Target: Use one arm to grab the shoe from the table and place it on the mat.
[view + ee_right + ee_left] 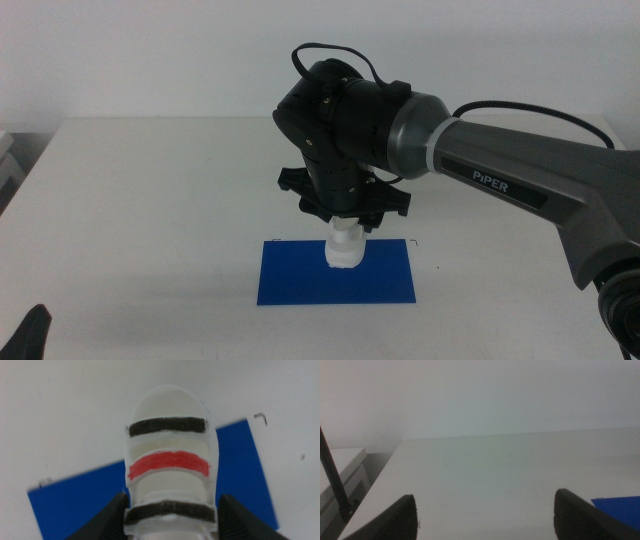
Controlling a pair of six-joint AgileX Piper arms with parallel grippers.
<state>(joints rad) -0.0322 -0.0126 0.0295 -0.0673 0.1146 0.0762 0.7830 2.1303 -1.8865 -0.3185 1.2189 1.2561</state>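
Note:
My right gripper (346, 214) points down over the far edge of the blue mat (300, 282), its arm (520, 180) coming in from the right. It is shut on the middle of the white shoe (344, 249). In the right wrist view the shoe (169, 455) shows black and red straps and sits between the jaws of the gripper (172, 519). The mat (75, 505) lies under it, and the toe reaches past the mat's edge over the white table (60, 410). I cannot tell whether the sole touches the mat. My left gripper (30, 335) waits open at the bottom left.
The left wrist view shows the left gripper (485, 522) with jaws wide apart above the table (485, 470), and a corner of the mat (620, 507). A white shelf (342, 467) stands beyond the table's left edge. A small black mark (260, 417) lies near the mat's corner.

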